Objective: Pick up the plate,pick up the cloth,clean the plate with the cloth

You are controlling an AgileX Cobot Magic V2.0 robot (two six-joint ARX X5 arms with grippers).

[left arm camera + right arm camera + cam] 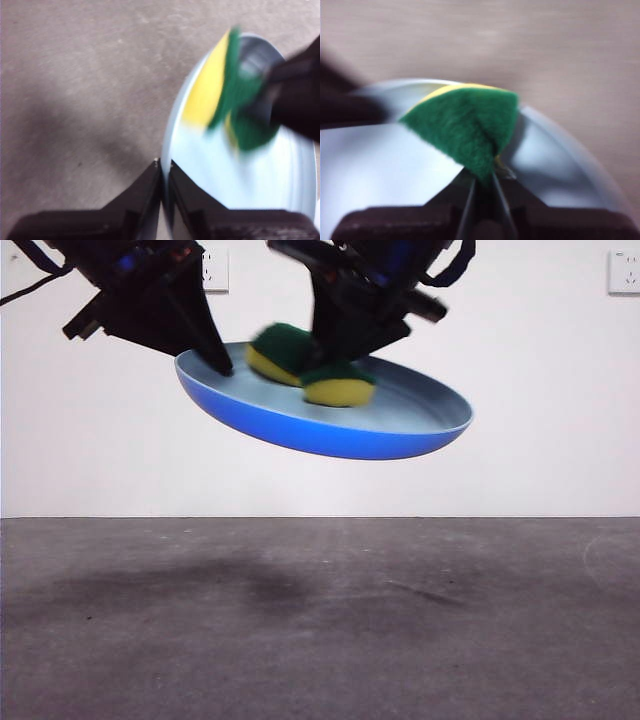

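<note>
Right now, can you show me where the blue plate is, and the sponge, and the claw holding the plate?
plate (340, 435): front view, on its blue underside.
sponge (465, 125): right wrist view, on its green scouring face.
left gripper (162, 172): left wrist view, at the jaw tips shut on the plate's rim.

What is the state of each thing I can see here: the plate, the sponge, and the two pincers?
plate: lifted above the table, tilted, held by its rim
sponge: squeezed, pressed on the plate's inner face, blurred
left pincer: shut on the plate's rim
right pincer: shut on the sponge, above the plate
</note>
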